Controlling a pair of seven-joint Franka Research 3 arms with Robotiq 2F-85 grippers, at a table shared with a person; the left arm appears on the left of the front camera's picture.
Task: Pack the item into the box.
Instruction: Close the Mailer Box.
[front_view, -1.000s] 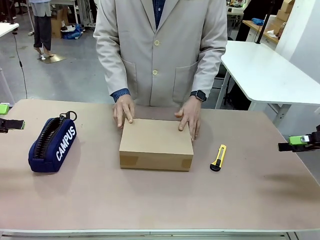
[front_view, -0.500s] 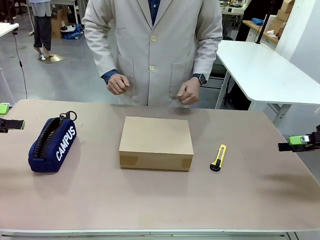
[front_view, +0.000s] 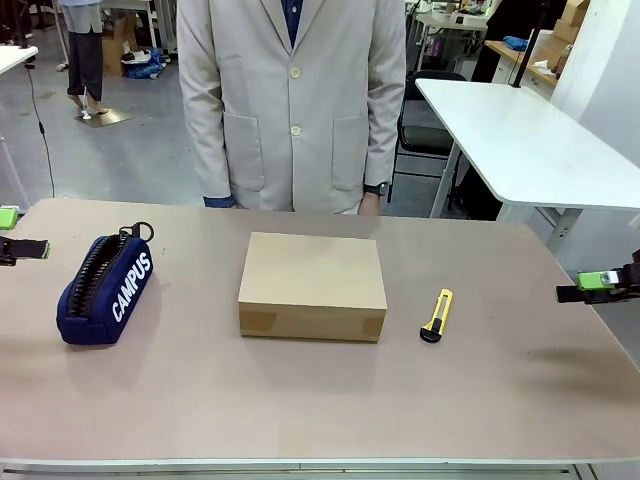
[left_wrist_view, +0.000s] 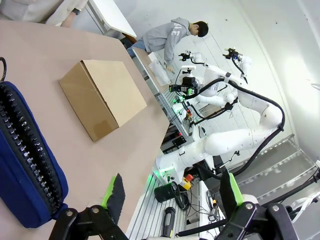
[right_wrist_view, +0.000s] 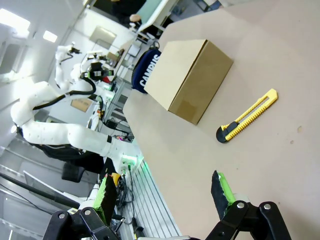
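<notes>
The left gripper (left_wrist_view: 170, 192) is seen at the bottom edge with its green-padded fingers (left_wrist_view: 114, 194) spread wide apart and nothing held between them, hanging past the table (left_wrist_view: 140, 145) edge. On the tabletop the box (left_wrist_view: 102, 96) lies closed, plain brown and flat, well apart from the gripper, while the navy zip pouch (left_wrist_view: 27, 167) is set nearer the gripper at the picture's left, its zipper teeth facing up and a clear strip of table left between it and the box. A light coat sleeve of a person (left_wrist_view: 47, 10) is visible at the top left beyond the table's far edge.
</notes>
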